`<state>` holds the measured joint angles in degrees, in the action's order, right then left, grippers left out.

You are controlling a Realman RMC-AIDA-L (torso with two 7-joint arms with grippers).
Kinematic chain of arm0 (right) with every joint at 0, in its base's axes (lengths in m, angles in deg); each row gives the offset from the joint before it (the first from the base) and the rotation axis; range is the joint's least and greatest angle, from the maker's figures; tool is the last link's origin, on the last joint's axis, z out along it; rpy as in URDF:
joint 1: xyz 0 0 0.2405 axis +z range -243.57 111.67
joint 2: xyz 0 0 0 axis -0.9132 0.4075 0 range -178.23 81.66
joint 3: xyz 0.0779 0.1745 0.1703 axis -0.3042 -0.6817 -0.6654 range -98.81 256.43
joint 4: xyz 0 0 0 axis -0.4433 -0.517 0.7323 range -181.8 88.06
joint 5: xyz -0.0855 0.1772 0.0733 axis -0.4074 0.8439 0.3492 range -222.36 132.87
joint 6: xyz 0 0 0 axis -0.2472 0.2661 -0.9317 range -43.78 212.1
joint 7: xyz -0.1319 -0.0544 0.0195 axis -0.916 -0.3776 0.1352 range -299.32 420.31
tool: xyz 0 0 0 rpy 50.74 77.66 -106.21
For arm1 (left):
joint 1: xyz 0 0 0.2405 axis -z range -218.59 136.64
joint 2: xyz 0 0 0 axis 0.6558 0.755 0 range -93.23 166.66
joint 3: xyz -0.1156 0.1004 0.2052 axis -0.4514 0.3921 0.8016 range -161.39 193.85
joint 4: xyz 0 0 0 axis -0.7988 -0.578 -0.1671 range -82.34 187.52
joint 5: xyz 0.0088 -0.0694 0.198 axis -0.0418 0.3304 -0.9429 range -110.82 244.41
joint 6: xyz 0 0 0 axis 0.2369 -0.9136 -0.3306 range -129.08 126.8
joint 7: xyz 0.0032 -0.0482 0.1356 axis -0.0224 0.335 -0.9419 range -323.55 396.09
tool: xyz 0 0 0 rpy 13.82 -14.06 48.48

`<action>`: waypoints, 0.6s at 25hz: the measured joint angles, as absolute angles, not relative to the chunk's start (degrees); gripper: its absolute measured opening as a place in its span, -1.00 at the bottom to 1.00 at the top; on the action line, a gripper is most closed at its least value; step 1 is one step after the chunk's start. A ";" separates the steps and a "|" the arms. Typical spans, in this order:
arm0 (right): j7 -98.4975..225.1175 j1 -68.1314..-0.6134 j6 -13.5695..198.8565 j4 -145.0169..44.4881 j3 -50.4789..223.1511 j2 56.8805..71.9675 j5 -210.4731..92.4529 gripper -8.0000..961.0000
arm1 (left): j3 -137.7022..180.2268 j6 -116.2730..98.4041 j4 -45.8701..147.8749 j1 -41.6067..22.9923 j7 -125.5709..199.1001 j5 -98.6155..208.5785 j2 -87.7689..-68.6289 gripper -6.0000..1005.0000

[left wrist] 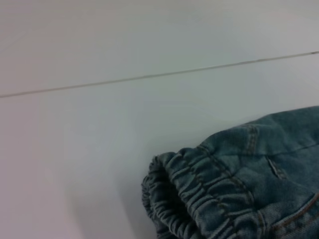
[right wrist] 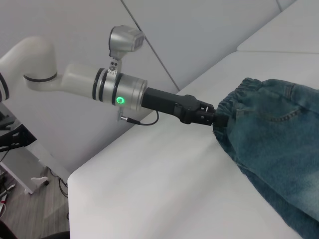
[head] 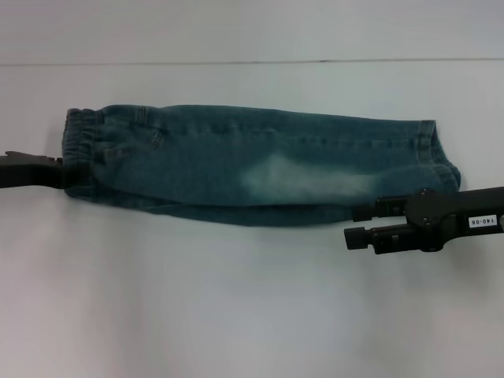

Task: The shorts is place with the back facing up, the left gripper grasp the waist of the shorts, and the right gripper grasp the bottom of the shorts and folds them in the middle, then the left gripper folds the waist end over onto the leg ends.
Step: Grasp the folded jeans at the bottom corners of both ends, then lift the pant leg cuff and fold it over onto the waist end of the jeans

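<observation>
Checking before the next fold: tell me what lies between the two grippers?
Only the shorts, folded lengthwise on the table, span from the left gripper at the waist to the right gripper; head view.

Black grippers; silver cuff (right wrist: 122,91), green light.

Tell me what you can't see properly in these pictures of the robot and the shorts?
- Head view: the left gripper tips, hidden where they meet the waist of the shorts; its arm is cut off.
- Head view: pockets, partly folded out of sight.
- Left wrist view: that arm's own gripper isn't shown.
- Right wrist view: the right gripper isn't shown; leg ends cut off.
</observation>
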<state>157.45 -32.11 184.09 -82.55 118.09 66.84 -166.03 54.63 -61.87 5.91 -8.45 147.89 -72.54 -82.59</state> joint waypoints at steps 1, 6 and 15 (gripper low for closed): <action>157.44 -32.11 183.92 -82.54 118.09 66.84 -166.03 0.41 | 54.59 -62.38 5.54 -8.48 147.89 -72.54 -82.58 -0.29; 157.01 -32.11 181.49 -82.55 118.32 66.98 -166.03 0.39 | 54.55 -66.38 2.90 -8.66 148.36 -72.52 -82.63 -0.41; 153.06 -32.15 171.33 -82.46 117.46 70.95 -161.87 -0.01 | 54.68 -79.58 -8.07 -7.20 154.23 -72.14 -82.70 -0.76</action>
<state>153.06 -32.15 171.33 -82.46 117.46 70.95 -161.87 54.68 -79.58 -8.07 -7.20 154.23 -72.14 -82.70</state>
